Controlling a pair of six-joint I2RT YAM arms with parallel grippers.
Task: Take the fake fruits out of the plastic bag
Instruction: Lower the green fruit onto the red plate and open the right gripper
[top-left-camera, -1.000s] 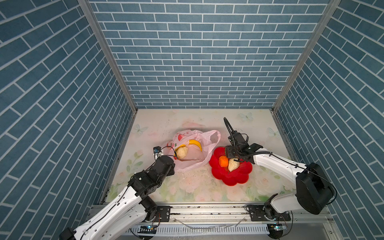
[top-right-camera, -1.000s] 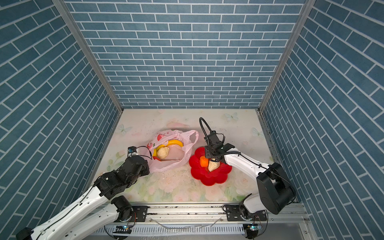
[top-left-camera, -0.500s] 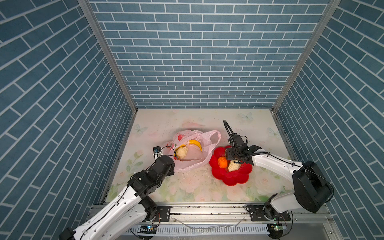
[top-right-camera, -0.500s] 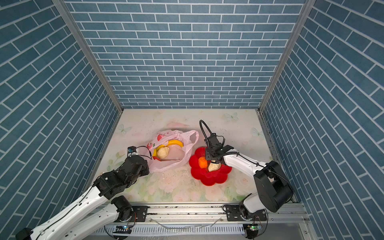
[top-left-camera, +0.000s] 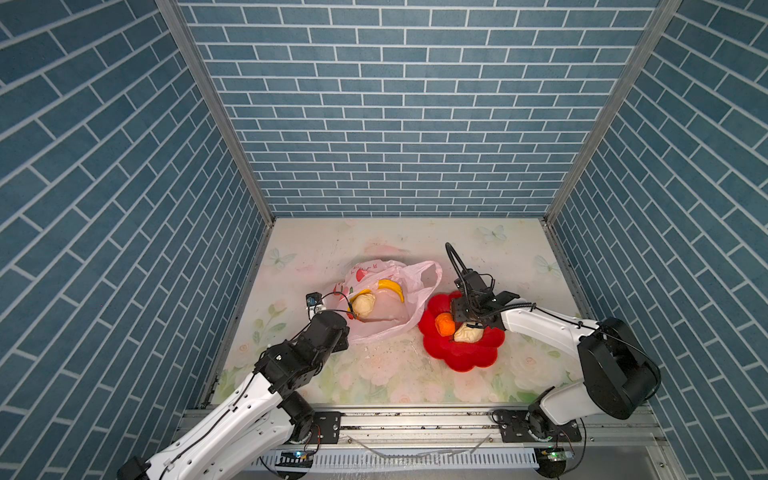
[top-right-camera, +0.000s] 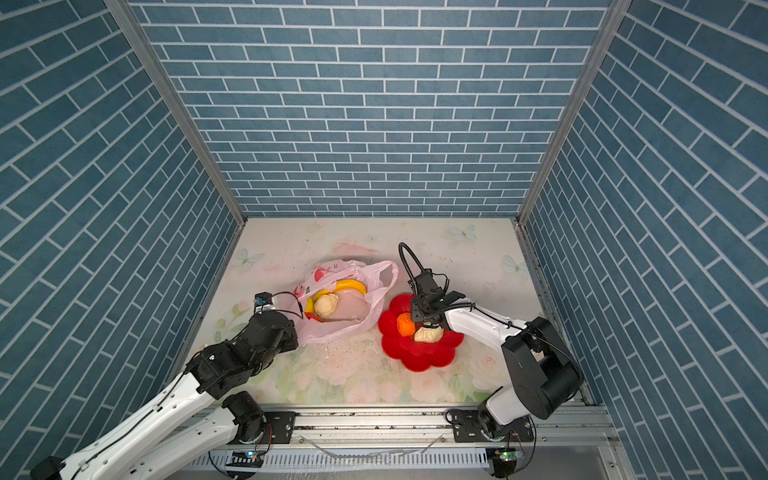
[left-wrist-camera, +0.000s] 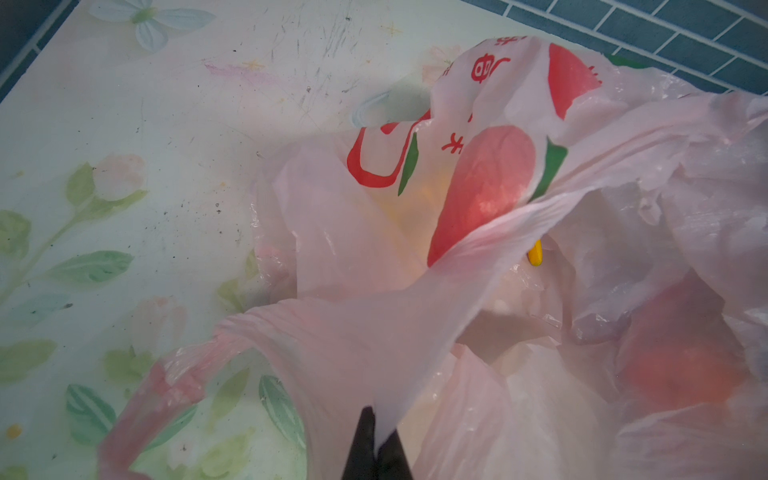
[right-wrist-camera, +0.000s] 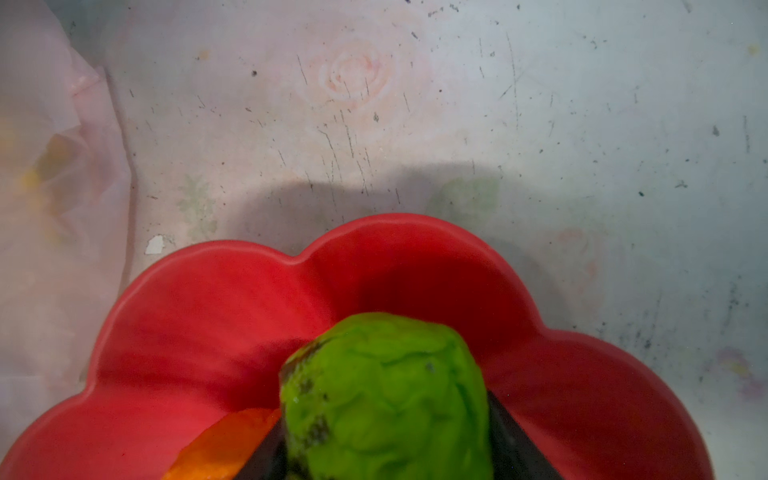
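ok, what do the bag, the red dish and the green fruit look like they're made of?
plastic bag: thin plastic film, translucent and glossy; it crinkles and the table print shows through.
red dish: probably moulded plastic or silicone, smooth satin; soft sheen on the scalloped rim.
green fruit: likely foam or soft rubber, matte, wrinkled, with dark scuffs.
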